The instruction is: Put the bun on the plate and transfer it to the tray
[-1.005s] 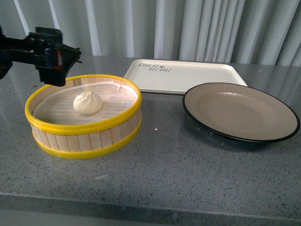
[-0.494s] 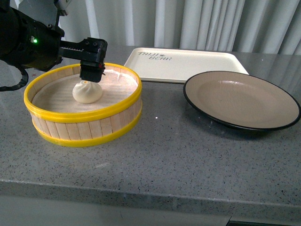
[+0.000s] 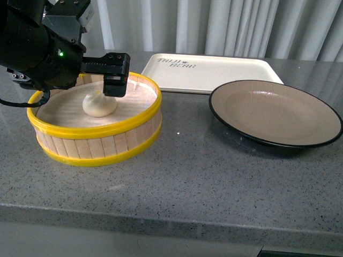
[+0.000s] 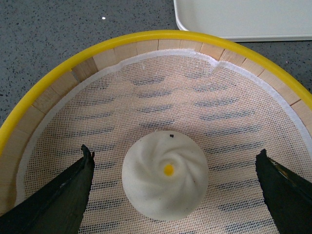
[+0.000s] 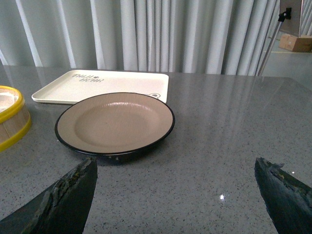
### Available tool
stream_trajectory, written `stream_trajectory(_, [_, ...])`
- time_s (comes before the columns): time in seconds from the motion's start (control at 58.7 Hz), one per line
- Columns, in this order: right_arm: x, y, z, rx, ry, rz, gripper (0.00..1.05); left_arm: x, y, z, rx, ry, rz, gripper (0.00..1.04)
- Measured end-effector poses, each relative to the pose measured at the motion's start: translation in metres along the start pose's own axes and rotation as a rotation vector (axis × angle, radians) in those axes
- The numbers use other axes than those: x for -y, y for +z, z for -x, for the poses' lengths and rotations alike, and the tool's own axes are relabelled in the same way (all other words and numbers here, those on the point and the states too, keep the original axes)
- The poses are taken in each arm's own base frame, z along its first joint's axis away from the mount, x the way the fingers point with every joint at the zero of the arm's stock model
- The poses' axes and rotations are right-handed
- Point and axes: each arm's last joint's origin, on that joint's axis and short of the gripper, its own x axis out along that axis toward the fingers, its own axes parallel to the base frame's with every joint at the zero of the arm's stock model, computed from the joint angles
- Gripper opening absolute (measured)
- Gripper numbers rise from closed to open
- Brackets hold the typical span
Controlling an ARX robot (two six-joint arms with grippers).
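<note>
While our left gripper (image 4: 173, 152) hangs spread wide either side of the bun (image 4: 165, 181), we see the bun sitting mid steamer basket (image 3: 96, 144), on the left. Our right gripper (image 5: 175, 165) gapes too, facing the plate (image 5: 114, 122).

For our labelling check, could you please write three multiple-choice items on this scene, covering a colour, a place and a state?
1. What colour is the rim of the plate? A) yellow B) black C) white
2. Where is the bun? A) on the plate B) on the countertop C) in the steamer basket
3. The left end effector is: A) open astride the bun B) shut on the bun C) gripping the plate
Answers: 1B, black edge around taupe inside; 2C, it sits on the basket's mesh; 3A, both fingers stand clear of it.
</note>
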Motion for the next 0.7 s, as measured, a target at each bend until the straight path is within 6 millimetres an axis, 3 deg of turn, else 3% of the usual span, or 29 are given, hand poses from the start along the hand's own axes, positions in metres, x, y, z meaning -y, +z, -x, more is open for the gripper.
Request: stream_trajectory(0.698, [0.000, 0.000, 0.000, 0.000, 0.000, 0.000, 0.96, 0.007, -0.004, -0.016, -0.006, 0.034, 0.019, 0.98])
